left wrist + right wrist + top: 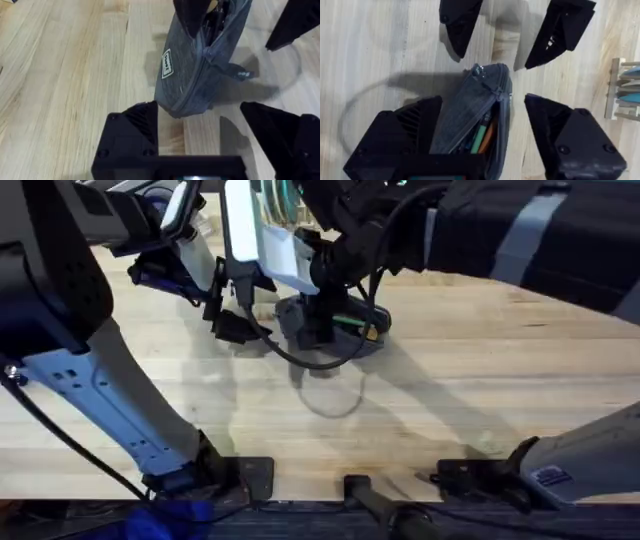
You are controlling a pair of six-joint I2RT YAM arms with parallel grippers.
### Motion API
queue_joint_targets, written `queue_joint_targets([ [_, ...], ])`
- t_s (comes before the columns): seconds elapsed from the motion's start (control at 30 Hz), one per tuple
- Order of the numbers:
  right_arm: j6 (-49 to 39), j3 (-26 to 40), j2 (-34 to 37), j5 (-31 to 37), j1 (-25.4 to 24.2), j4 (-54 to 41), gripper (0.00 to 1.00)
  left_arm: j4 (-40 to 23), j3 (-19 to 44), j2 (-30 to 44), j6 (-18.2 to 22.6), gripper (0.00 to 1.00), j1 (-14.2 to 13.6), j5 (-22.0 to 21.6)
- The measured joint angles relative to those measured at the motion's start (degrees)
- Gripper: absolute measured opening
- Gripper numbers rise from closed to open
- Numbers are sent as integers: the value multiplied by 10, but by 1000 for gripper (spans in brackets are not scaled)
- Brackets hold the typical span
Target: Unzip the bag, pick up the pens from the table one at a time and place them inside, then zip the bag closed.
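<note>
Bag (485, 107) sits mid-table (480, 380), mouth open, green and orange pens (482, 137) already inside. Soft fabric, light, will buckle. Left gripper (200, 132) and right gripper (485, 135) both spread, straddling it, holding nothing. Pinch one end, pull the zipper tab (235, 72).

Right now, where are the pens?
Both pens sit inside the open bag, seen from the right wrist between the right gripper's fingers; overhead, the bag lies mid-table under both arms.

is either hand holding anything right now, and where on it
Neither hand looks clamped. The right hand is open astride the open end of the bag, pens inside. The left hand is open at its other end.
</note>
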Motion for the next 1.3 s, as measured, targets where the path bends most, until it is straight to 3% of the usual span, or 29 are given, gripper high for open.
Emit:
queue_joint_targets([
  [0.27, -8, 0, 3, -14, 0, 4, 998, 0, 0, 0, 0, 993, 0, 0],
  [0.6, -9, -1, 56, -17, 0, 27, 998, 0, 0, 0, 0, 993, 0, 0],
  [1.3, -11, -2, 57, -18, 0, 55, 998, 0, 0, 0, 0, 993, 0, 0],
])
